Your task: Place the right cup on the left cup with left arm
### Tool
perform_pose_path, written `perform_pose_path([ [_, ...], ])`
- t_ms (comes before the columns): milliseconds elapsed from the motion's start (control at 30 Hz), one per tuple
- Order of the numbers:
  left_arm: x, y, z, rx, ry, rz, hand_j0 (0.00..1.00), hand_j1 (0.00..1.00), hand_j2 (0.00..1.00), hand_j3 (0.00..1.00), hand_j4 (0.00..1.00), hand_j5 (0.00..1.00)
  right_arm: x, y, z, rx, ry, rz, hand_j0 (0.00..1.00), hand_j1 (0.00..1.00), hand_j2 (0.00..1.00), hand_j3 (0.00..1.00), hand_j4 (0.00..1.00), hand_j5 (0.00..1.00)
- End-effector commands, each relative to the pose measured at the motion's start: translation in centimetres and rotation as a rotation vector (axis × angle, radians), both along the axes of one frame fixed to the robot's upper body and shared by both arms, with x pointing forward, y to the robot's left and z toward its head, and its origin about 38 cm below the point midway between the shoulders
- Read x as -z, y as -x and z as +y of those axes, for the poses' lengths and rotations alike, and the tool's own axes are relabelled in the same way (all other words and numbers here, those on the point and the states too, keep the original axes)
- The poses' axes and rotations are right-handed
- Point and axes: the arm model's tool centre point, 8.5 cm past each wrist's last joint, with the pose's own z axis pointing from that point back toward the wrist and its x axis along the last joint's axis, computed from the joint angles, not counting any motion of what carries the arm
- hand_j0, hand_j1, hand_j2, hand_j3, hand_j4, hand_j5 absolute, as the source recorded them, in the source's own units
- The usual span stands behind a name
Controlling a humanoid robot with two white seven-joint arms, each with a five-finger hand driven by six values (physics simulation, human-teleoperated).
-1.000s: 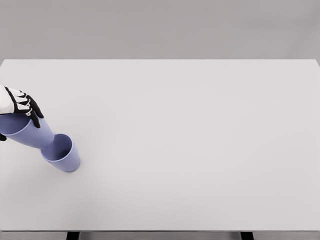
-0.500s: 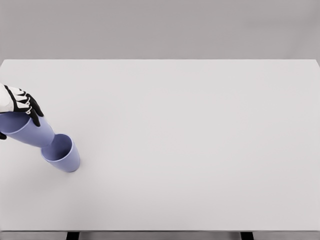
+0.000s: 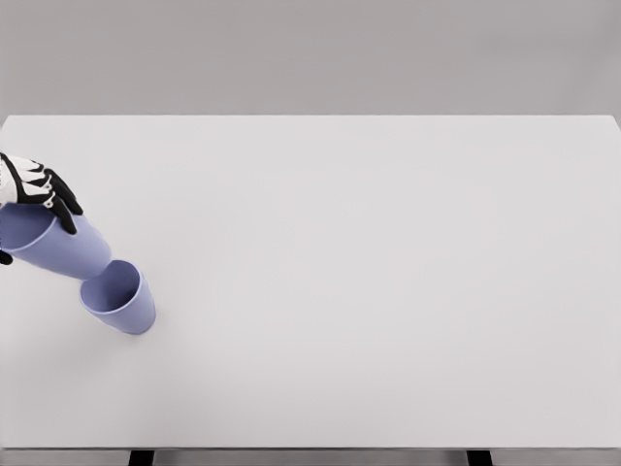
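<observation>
Two lavender-blue cups show at the table's left side. One cup (image 3: pixel 120 299) stands upright on the table with its mouth up. The other cup (image 3: pixel 56 243) is tilted, its narrow base pointing down-right at the rim of the standing cup, touching or just above it. My left hand (image 3: pixel 34 194), white with black fingers, enters at the left edge and is shut on the tilted cup's upper part. Part of that cup and hand is cut off by the picture's edge.
The white table (image 3: pixel 369 282) stretches wide to the right of the cups. Its front edge runs along the bottom, with two dark legs showing below it. A grey wall stands behind.
The left hand has lifted the tilted cup slightly up and its base a little right, so its base has risen from the standing cup's left rim to the rim's upper left. The standing cup has not moved.
</observation>
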Motion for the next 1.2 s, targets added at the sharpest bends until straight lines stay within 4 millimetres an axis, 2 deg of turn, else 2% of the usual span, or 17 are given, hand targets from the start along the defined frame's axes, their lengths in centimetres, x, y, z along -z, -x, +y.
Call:
perform_pose_path([
  [0,-0.2,0.0,-0.1,-0.003,0.022,0.005,0.6,0.6,0.6,0.6,0.6,0.6,0.0,0.0,0.0,0.0,0.0,-0.001,1.0,1.0,1.0,1.0,1.0,1.0],
  [1167,0.9,0.4,0.2,-0.023,0.094,0.079,0.61,0.61,0.61,0.61,0.61,0.61,0.0,0.0,0.0,-0.001,0.0,0.001,1.0,1.0,1.0,1.0,1.0,1.0],
])
